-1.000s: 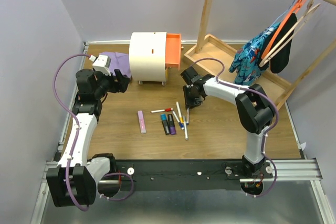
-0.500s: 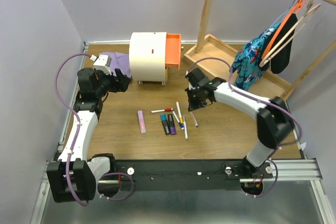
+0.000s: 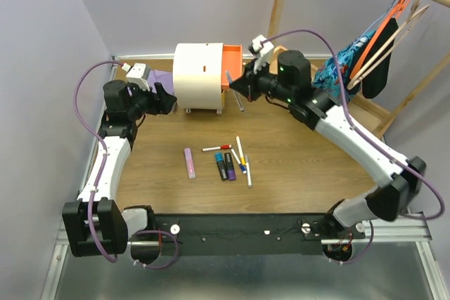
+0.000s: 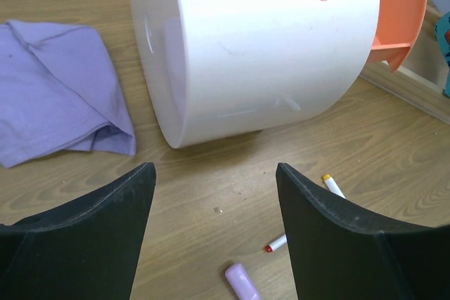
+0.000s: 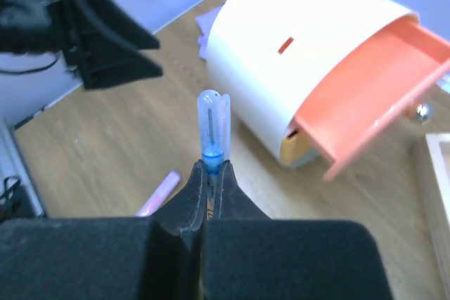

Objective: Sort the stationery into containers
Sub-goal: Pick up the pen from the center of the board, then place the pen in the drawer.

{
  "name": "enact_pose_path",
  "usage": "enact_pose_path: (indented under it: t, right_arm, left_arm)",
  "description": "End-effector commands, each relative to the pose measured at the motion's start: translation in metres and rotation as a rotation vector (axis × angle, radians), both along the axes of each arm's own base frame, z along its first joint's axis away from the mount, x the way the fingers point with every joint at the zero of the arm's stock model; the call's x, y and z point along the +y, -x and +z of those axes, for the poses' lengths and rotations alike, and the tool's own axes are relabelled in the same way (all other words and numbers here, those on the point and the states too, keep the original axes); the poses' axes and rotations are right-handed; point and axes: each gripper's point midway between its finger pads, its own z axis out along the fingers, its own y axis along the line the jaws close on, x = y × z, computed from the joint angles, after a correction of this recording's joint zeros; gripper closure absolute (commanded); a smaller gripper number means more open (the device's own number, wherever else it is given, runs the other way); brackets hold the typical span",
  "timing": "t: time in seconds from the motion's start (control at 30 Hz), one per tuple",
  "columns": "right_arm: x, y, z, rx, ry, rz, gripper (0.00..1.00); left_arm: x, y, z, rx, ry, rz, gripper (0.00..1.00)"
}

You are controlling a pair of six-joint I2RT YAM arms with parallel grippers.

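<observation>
Beside the cream chest (image 3: 199, 75), at its pulled-out orange drawer (image 3: 231, 68), the right gripper (image 3: 238, 83) is clenched on a blue-tipped white pen (image 5: 212, 121): this is judged the delivery step. The left gripper (image 4: 212, 173) hovers spread and empty on the chest's other side. The next move probably calls for centring the pen over the drawer, then releasing. Other pens and markers (image 3: 226, 165) lie in front of the chest.

Robot lab cell: plain lilac walls (image 3: 140, 5), aluminium frame (image 3: 401, 226) round wooden tabletop (image 3: 295, 166).
</observation>
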Motion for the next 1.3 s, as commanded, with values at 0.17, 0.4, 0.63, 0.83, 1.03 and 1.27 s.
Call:
enact_pose_path:
  t: [0.17, 0.4, 0.63, 0.83, 1.03, 1.27]
  right_arm:
    - [0.027, -0.113, 0.015, -0.044, -0.07, -0.257, 1.0]
    - [0.014, -0.163, 0.016, -0.048, -0.089, -0.381, 0.99]
    - [0.004, -0.194, -0.019, 0.075, -0.115, -0.417, 0.99]
    - [0.018, -0.2, -0.036, 0.152, -0.15, -0.352, 0.99]
    - [0.027, -0.198, -0.035, 0.201, -0.178, -0.308, 0.52]
    - [-0.004, -0.152, -0.013, 0.218, -0.15, -0.334, 0.47]
  left_arm:
    - [0.001, -0.005, 0.023, -0.063, -0.028, -0.016, 0.22]
    - [0.001, -0.005, 0.022, -0.052, -0.028, -0.014, 0.22]
    - [0.005, -0.012, 0.023, -0.048, -0.029, -0.004, 0.22]
    - [0.006, -0.018, 0.02, -0.04, -0.037, -0.004, 0.22]
    - [0.006, -0.021, 0.019, -0.034, -0.029, -0.005, 0.22]
    - [0.004, -0.017, 0.028, -0.047, -0.018, -0.012, 0.22]
